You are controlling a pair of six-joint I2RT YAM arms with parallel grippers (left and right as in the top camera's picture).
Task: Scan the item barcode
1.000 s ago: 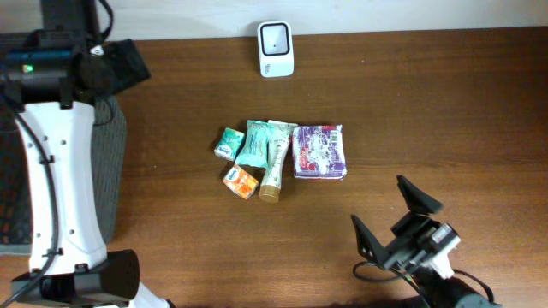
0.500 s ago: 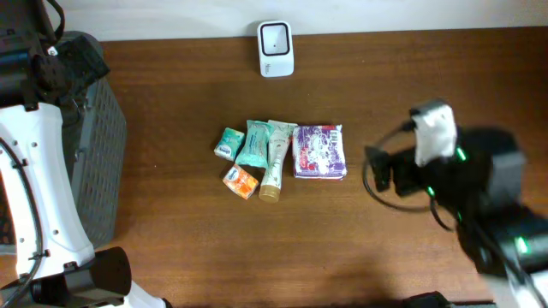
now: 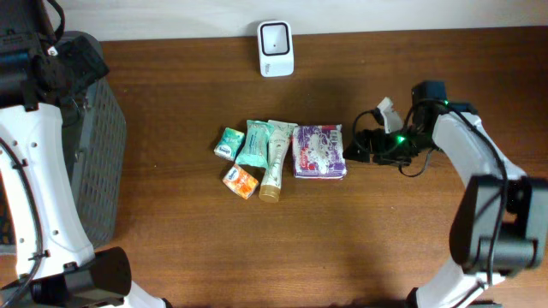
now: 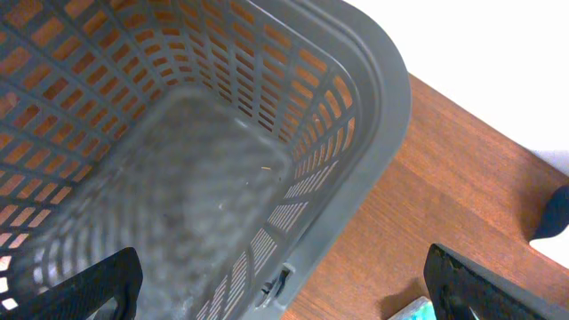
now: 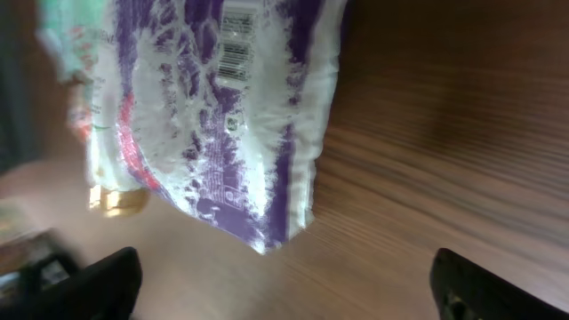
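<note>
- Brown wood table [image 3: 171,239] runs below a pale wall, with a grey mesh basket [image 3: 94,162] at its left end.
- White scanner [image 3: 276,49] sits at the far edge of the table, well apart from the goods.
- Purple-and-white pack [image 3: 319,152] lies flat near the middle of the table, at the right end of a small cluster. A barcode [image 5: 236,44] shows on its face in the right wrist view.
- Tube [image 3: 275,162] lies against the pack's left side, its gold cap toward the near edge.
- Teal sachet [image 3: 253,143] comes next on the left, then a small green packet [image 3: 228,143]. An orange packet [image 3: 241,181] lies just in front of them.
- Right gripper [image 3: 364,147] sits low, just beside the pack's right edge and pointing at it. Its jaws are spread wide with nothing between them. Whether a tip touches the pack cannot be told.
- Left gripper [image 4: 284,292] hangs over the basket. Its jaws are spread wide and empty, and the basket's floor below is blurred.
</note>
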